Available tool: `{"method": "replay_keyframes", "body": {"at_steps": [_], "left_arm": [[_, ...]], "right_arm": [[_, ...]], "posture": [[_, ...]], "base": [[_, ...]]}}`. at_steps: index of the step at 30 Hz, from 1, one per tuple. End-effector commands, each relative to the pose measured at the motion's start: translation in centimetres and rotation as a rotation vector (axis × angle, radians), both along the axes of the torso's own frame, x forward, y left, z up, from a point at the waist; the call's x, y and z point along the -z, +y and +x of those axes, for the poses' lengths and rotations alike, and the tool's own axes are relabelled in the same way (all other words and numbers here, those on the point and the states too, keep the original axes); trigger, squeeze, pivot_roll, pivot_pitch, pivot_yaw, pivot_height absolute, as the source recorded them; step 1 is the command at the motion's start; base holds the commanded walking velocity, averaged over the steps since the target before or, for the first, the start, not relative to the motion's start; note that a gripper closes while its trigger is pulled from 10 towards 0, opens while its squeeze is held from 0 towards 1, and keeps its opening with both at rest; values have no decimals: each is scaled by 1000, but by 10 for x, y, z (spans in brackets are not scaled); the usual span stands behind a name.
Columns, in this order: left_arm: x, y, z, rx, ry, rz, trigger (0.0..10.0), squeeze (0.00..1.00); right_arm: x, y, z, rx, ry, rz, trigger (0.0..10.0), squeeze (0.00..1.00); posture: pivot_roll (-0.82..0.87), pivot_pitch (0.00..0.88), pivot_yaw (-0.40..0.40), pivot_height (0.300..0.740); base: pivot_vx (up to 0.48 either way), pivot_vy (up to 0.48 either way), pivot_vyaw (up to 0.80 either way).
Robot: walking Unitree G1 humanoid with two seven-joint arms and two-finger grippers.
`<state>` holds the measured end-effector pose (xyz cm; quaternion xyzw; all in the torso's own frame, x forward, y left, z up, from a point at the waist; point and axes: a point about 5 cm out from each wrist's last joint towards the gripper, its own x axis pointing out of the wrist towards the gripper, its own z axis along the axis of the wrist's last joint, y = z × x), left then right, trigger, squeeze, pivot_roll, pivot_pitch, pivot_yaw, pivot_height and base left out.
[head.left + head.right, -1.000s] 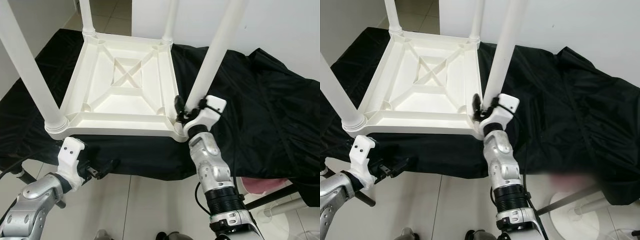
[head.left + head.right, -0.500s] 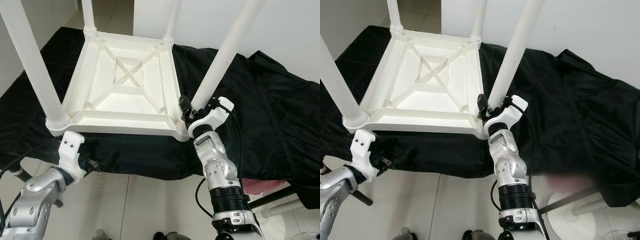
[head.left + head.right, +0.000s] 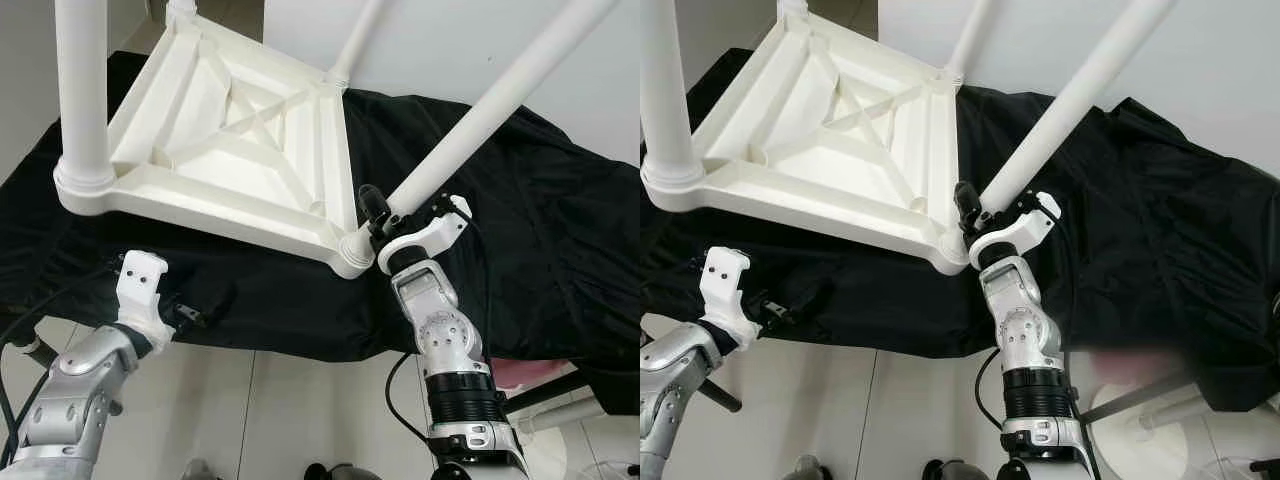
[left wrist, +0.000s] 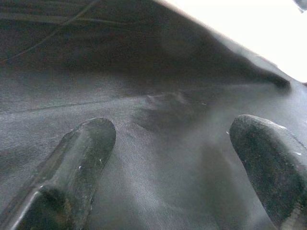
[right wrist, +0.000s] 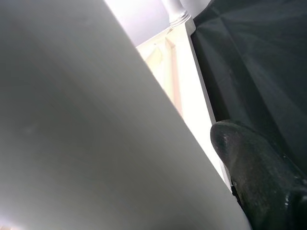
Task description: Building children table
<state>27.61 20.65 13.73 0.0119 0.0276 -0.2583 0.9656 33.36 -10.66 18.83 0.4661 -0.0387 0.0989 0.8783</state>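
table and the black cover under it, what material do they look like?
Table: looks like moulded white plastic, matte to satin; the underside shows cast-in ribs and a cross brace, and the round legs sit in moulded sockets. Black cover: thin woven cloth, probably synthetic, with a faint sheen; it creases and drapes over the edge. The right hand is shut on a leg.

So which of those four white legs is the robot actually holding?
The near right leg, the one slanting up from the table's corner closest to the robot's right side. The right gripper clamps its base; the other three stand untouched.
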Motion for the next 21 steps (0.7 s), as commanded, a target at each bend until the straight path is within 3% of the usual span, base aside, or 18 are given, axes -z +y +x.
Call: {"method": "replay_keyframes", "body": {"at_steps": [1, 7, 13, 16, 21], "left_arm": [[2, 7, 11, -123, -18, -2, 10000, 0], [-10, 20, 40, -320, -73, -57, 10000, 0], [-23, 37, 60, -464, -114, -67, 10000, 0], [-28, 38, 64, -486, -124, -70, 10000, 0], [-71, 29, 96, -548, -197, -90, 10000, 0]], "right_arm": [[-8, 42, -12, -125, -4, 319, 10000, 0], [-5, 36, -15, -140, 14, 402, 10000, 0], [-5, 33, -16, -152, 10, 438, 10000, 0], [-5, 33, -17, -158, 9, 456, 10000, 0], [-1, 32, -21, -211, 2, 553, 10000, 0]], "posture": [[80, 115, -118, 740], [71, 113, -112, 740], [60, 108, -103, 740], [60, 108, -103, 740], [53, 104, -104, 740]], "base": [[0, 0, 0], [0, 0, 0], [0, 0, 0], [0, 0, 0], [0, 0, 0]]}}
